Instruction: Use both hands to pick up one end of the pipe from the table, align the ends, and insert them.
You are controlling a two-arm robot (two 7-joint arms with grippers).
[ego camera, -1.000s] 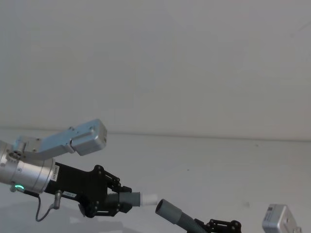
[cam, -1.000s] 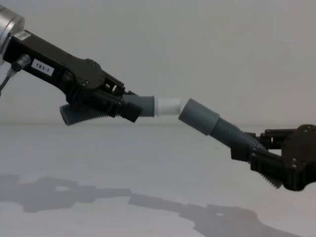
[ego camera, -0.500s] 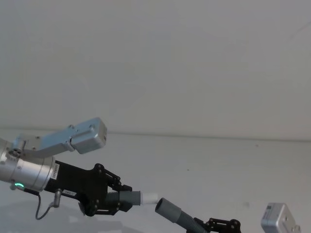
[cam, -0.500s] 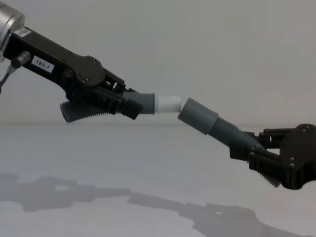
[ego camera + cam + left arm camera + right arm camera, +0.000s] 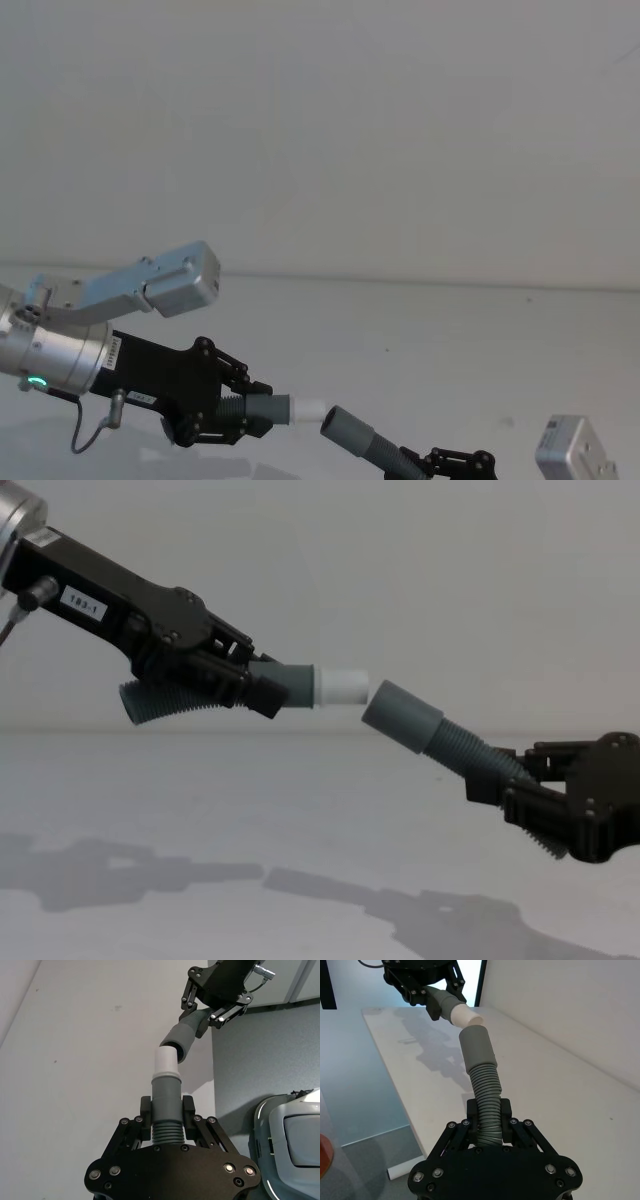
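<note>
Left hose piece (image 5: 200, 694): held aloft above the table (image 5: 300, 830) by the left gripper (image 5: 240, 685), fingers clamped on its smooth grey cuff; long axis near level in the chest view, narrow cuff with white tip (image 5: 343, 686) pointing toward the robot's right, curved tail trailing down behind the gripper. Right hose piece (image 5: 460, 748): held aloft by the right gripper (image 5: 525, 800), fingers closed on its corrugated body; long axis tilted, rising from the gripper toward the robot's left, wider grey socket (image 5: 400, 715) at the upper end facing the white tip. Tip and socket mouth: touching or just short of it at the socket's upper rim, axes at an angle, tip not inside the socket. Left wrist view: white tip (image 5: 165, 1062) meeting the socket (image 5: 181, 1040) off-centre. Right wrist view: socket (image 5: 476, 1046) just beneath the tip (image 5: 465, 1016).
</note>
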